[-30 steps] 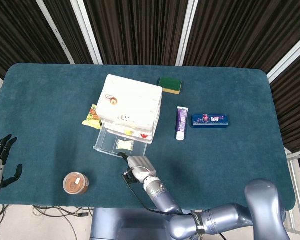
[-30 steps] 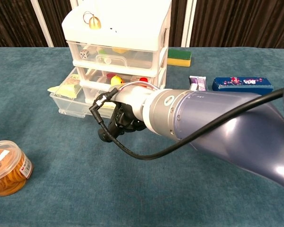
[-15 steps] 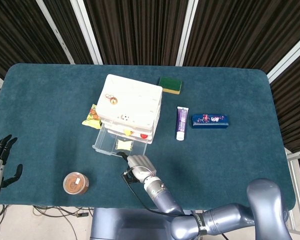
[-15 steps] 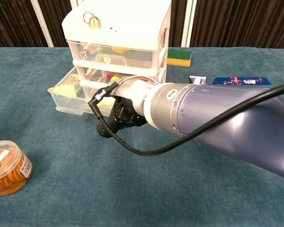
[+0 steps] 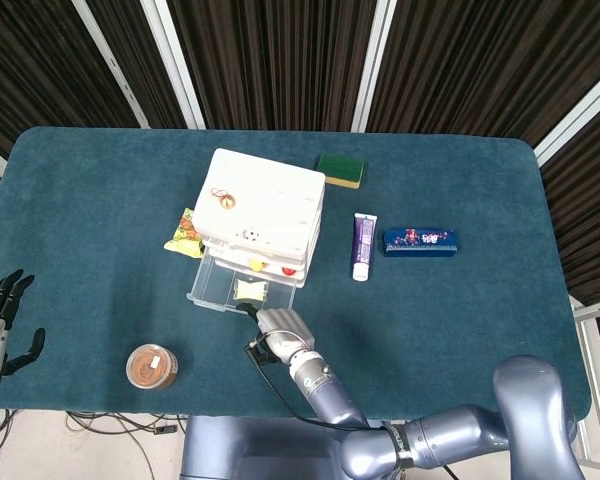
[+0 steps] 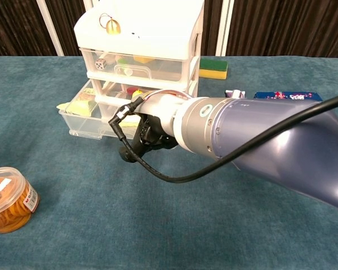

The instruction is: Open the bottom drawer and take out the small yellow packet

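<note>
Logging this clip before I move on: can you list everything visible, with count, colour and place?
White plastic three-drawer cabinet: one, table centre, clear bottom drawer pulled open.
Small yellow packet: one, inside the open drawer.
Yellow snack pouch: one, beside the cabinet's left side.
Green and yellow sponge: one, behind the cabinet.
Purple and white tube: one, right of the cabinet.
Dark blue rectangular box: one, right of the tube.
Round clear tub with orange contents: one, near front edge.
Teal table: one.
Right hand: at the drawer front; grip unclear.
Left hand: black, fingers spread, at the table's left edge.
</note>
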Tool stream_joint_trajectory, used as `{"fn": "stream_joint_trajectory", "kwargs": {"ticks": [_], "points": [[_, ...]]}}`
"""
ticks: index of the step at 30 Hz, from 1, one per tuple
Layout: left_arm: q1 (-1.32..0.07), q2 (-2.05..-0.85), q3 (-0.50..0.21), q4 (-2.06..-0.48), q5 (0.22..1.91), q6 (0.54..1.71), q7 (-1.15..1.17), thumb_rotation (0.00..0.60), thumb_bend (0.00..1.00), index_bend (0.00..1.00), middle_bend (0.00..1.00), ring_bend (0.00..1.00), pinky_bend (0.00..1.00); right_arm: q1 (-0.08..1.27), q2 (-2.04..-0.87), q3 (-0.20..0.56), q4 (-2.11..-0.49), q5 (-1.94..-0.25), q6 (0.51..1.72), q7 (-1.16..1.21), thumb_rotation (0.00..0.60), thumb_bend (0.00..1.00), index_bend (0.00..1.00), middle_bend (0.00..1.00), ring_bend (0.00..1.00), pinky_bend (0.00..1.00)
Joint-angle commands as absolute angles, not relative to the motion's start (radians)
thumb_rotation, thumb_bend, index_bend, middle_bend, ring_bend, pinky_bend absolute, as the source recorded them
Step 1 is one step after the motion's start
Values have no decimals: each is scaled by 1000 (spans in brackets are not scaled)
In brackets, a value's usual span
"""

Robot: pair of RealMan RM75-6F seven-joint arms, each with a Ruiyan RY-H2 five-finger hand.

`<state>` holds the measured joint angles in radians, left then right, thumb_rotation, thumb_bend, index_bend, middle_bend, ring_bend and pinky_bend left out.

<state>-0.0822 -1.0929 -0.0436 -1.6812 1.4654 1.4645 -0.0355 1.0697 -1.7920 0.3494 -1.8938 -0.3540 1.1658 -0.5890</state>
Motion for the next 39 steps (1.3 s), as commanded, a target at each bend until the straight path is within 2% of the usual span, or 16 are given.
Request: {"fn": "stream_joint_trajectory", "kwargs": {"ticks": [1, 13, 39], "points": [[-82, -1093, -44, -1681, 1466, 1465, -35, 600, 439, 64, 19, 0, 0, 1070, -1791, 348, -1894, -352, 1167, -589, 600, 557, 188, 918, 931, 1000], [-82, -1092, -43, -1682, 1467, 1466, -38, 600, 439, 64, 19, 0, 0, 1073, -1792, 335, -1899, -353, 1172, -597, 600, 558, 185, 942, 955, 1000], [-83, -1090, -42, -1682, 1468, 1463, -39, 600, 439, 68, 19, 0, 0, 1059, -1784, 342, -1923, -356, 1226, -608, 600, 558, 95, 965, 977, 1000]]}}
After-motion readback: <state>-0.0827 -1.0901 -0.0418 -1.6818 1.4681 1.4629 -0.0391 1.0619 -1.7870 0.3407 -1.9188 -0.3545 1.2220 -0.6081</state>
